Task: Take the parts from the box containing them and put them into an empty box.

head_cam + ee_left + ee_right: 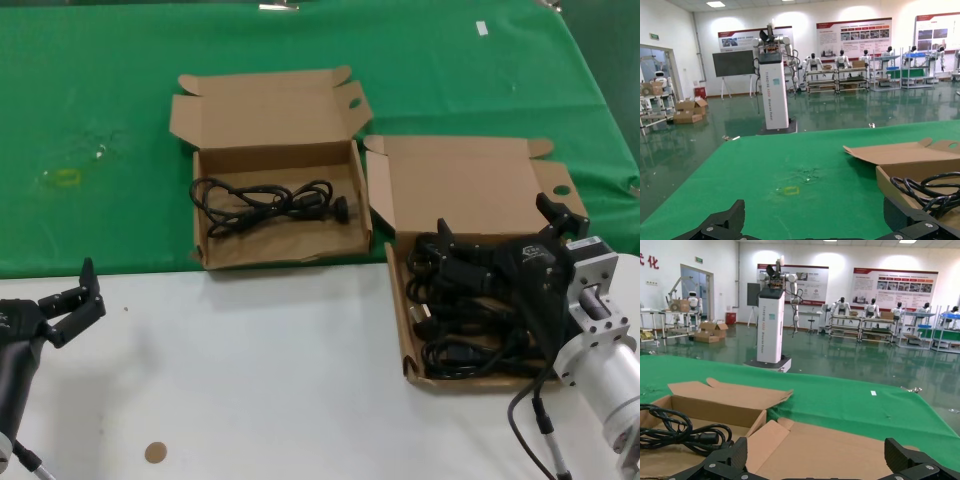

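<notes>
The left gripper [72, 300] sits low at the left edge of the white table [250, 370], its fingers spread apart and holding nothing, well apart from both boxes; a small brown disc [155, 452] lies on the table near the front edge; behind the white surface a green cloth [120, 120] covers the rest of the table; on the cloth stands the left box [270, 175], lid open and tilted back, an oval hole in its side flap, with one black cord [270, 203] looped loosely across its floor; just beside it to the right, straddling the cloth's edge and the white table, stands the right box [470, 180], lid also open, a small round hole in its flap, packed with bundled cords [450, 335] piled on one another; the right gripper [500, 235] is above this box over the pile, its black fingers spread wide apart, one fingertip near the box's back wall and the other near the right flap, not clamped on any cord.
</notes>
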Controlling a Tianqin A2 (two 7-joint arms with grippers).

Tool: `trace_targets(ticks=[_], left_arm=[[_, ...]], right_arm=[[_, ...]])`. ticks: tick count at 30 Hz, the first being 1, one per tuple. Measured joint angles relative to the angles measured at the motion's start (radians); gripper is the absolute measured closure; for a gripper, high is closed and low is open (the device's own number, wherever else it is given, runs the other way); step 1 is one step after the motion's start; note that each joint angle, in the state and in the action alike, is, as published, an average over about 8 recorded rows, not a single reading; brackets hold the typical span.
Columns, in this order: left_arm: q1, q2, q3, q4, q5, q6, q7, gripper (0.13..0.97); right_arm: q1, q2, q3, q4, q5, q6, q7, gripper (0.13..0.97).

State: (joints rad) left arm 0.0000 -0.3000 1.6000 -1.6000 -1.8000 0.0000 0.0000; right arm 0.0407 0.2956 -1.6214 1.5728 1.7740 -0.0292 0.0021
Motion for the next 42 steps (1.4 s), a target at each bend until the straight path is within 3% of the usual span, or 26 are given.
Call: trace_targets(ticks=[42], left_arm=[[0.0, 0.0, 0.0, 0.0, 0.0, 0.0, 0.0, 0.132]], right_arm=[[0.0, 0.0, 0.0, 0.0, 0.0, 0.0, 0.0, 0.129]])
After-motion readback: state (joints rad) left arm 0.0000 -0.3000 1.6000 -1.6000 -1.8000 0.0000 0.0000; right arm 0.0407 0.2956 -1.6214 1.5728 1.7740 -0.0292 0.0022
